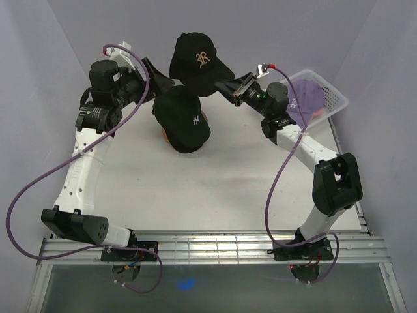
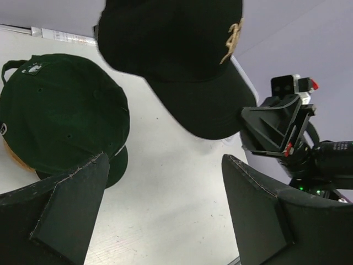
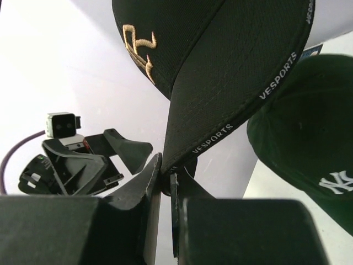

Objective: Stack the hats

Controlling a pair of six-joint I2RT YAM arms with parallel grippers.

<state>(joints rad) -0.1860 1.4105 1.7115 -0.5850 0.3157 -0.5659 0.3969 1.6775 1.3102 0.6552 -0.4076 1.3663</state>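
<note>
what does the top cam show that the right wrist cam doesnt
Only the top view: the white mesh basket at the table's far right, with a lavender hat in it. Only the right wrist view: the VESPORTS lettering along the black cap's brim edge. Both: the right gripper pinching the black cap by its brim edge, the dark green cap and the left gripper.

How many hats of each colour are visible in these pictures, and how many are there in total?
Black hat: 1
Dark green hat: 1
Lavender hat: 1, inside the white basket
Total: 3 hats clearly visible; the basket may hide more.
</note>
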